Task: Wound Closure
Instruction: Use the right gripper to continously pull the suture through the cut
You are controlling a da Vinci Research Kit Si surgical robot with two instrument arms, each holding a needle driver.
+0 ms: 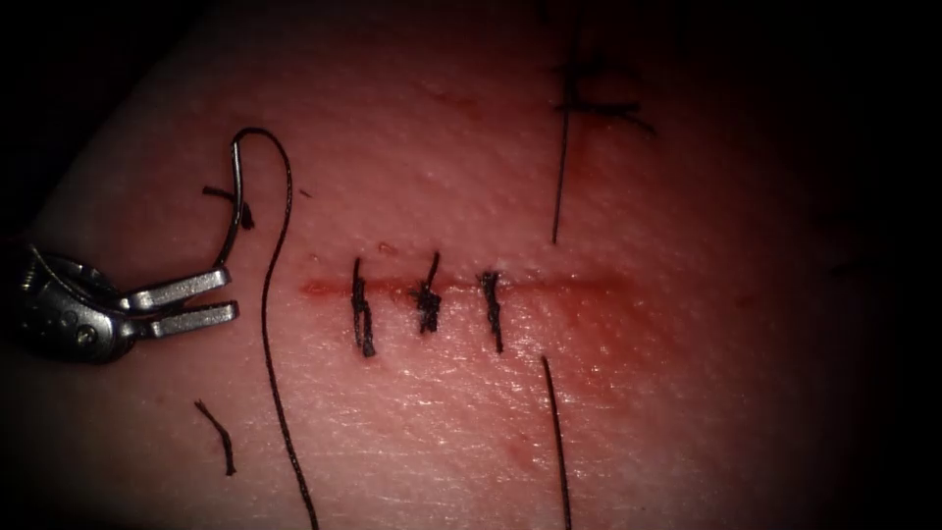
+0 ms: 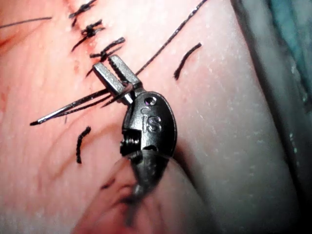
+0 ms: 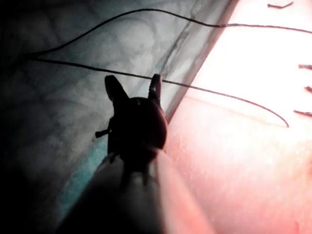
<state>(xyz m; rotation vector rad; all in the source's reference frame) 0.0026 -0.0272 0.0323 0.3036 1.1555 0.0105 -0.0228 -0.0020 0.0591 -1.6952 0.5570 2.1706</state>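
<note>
Left tool (image 1: pixel 228 297) clamped on needle (image 1: pixel 235 177) near one end, clear of tissue (image 1: pixel 687 393), left of cut (image 1: pixel 549 286). Right tool (image 3: pixel 133 84) apart, empty.

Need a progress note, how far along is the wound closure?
Done: three stitches cross the cut. In hand: the left gripper holds the needle near its tip, out of the tissue; the right gripper is open, empty. Left: the cut's right stretch is unstitched.

The left tool (image 1: pixel 234 295), holding the needle (image 1: pixel 234 196) at its pointed end, crowds the tissue's (image 1: pixel 687 412) left edge, with long thread (image 1: pixel 270 334) trailing beside it. Three stitches (image 1: pixel 429 299) bar the cut's (image 1: pixel 579 285) left half; its right half lies bare between two loose thread strands (image 1: pixel 557 442).
</note>
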